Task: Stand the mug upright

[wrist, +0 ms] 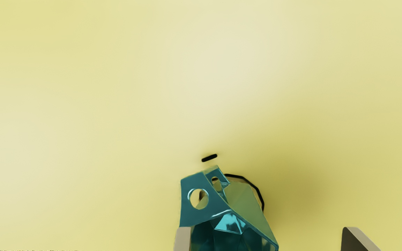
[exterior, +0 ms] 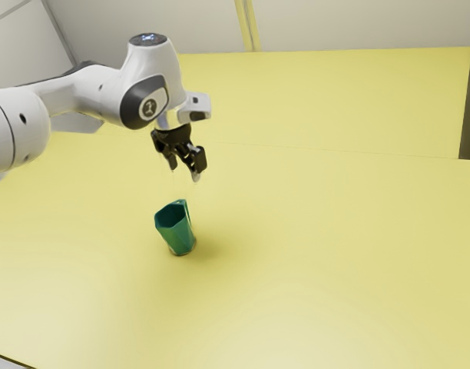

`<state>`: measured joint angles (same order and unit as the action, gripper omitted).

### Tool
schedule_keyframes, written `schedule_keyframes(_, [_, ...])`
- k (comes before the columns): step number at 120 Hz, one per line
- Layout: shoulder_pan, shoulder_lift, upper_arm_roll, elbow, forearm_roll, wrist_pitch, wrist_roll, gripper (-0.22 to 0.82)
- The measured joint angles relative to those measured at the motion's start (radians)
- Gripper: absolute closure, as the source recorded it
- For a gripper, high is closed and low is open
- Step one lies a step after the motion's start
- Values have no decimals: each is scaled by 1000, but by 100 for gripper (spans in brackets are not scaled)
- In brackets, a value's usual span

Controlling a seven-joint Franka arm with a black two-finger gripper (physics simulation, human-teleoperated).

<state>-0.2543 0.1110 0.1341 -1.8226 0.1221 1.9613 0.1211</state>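
Above the table and apart from the mug, the black gripper [exterior: 184, 172] hangs with its two fingers spread. The teal faceted mug [exterior: 177, 229] stands on the table below it, its mouth facing up and its base down. Seen from the hand, the gripper [wrist: 265, 240] has a wide gap between its fingertips. The mug [wrist: 246, 198] lies below, with its handle side and dark inside showing; one fingertip overlaps part of it in this view. Part of the mug runs past the view's edge.
The yellow table [exterior: 335, 254] extends around the mug, with a pale wall [exterior: 358, 27] behind its far edge. A small dark mark [wrist: 209, 158] shows near the mug's handle. A grey corner piece appears at the exterior view's lower left.
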Motion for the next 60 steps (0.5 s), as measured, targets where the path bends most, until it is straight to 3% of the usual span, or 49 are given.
schedule_keyframes(30, [37, 136, 17, 278, -77, -205, -1, 5])
schedule_keyframes(60, [48, 155, 28, 331, -111, -320, -2, 1])
